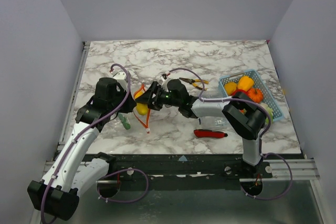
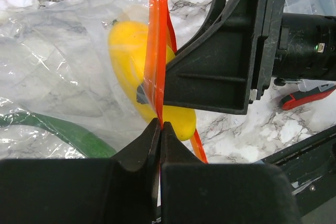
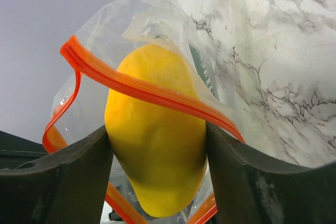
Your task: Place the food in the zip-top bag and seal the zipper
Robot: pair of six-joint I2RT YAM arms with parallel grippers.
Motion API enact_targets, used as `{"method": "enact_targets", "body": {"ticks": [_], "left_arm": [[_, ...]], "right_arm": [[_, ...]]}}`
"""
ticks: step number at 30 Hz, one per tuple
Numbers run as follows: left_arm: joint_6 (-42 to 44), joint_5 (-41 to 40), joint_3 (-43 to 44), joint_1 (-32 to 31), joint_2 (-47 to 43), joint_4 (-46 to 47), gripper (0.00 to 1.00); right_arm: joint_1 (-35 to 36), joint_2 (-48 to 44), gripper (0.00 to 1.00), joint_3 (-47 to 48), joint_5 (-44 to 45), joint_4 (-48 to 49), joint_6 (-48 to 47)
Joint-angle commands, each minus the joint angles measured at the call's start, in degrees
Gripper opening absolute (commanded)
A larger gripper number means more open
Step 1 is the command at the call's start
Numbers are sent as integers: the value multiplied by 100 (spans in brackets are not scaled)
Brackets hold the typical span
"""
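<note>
Right hand [image 3: 157, 129] gripped yellow pepper [image 3: 152, 177], left hand [image 2: 160, 127] pinched zipper [image 2: 156, 51]; pepper snagging on zipper could tug it free.

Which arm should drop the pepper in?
Probably right. The right jaws hold the glossy yellow toy pepper at the mouth of the crinkly clear plastic bag; the left jaws pinch the orange-red zipper strip.
</note>
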Motion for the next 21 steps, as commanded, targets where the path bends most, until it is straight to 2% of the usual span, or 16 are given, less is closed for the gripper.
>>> {"method": "enact_targets", "body": {"ticks": [1, 9, 21], "left_arm": [[1, 104, -7, -13, -9, 74, 0], [1, 95, -7, -13, 24, 66, 0], [0, 20, 10, -13, 70, 51, 0]], "right_arm": [[68, -14, 72, 81, 139, -182, -164], [76, -266, 78, -95, 207, -270, -379], [76, -781, 76, -410, 430, -694, -755]]}}
